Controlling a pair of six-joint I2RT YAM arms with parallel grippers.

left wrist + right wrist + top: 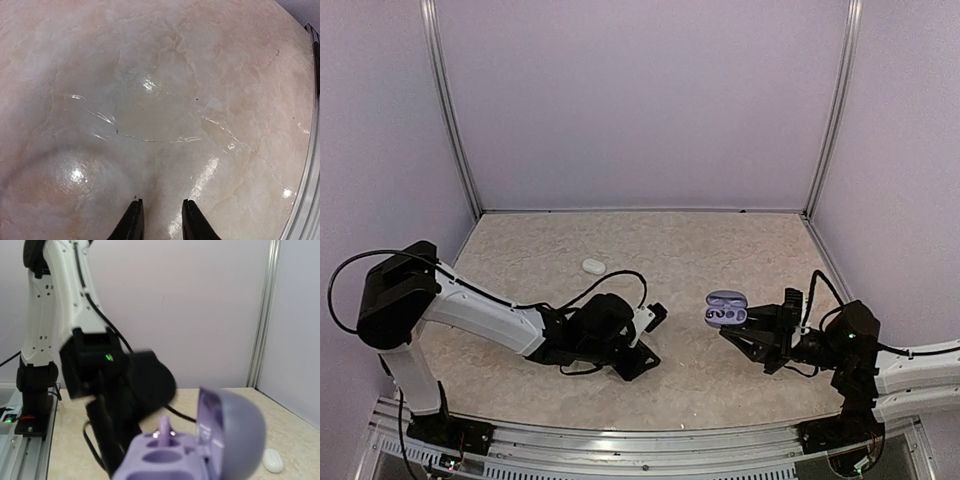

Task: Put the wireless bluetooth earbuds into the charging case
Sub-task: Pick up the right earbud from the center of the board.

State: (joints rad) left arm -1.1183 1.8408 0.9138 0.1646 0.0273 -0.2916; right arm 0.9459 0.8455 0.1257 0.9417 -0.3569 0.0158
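My right gripper point(738, 323) is shut on the purple charging case point(726, 308), holding it off the table with its lid open. In the right wrist view the charging case point(190, 455) fills the bottom and hides my own fingers. A purple earbud point(164, 431) stands stem-up in the far socket, and the socket nearer the camera is empty. My left gripper point(637, 361) is down at the tabletop left of the case. Its black fingers point(134, 222) stand a little apart over bare table, and the left gripper point(160, 220) has nothing between them. No other earbuds are in view.
A small white oval case point(593, 265) lies closed on the table behind the left arm, also seen as the white case point(273, 460) at the far right. The left arm point(100, 390) crosses low behind the purple case in the right wrist view. The near-edge rail point(305, 200) runs close by.
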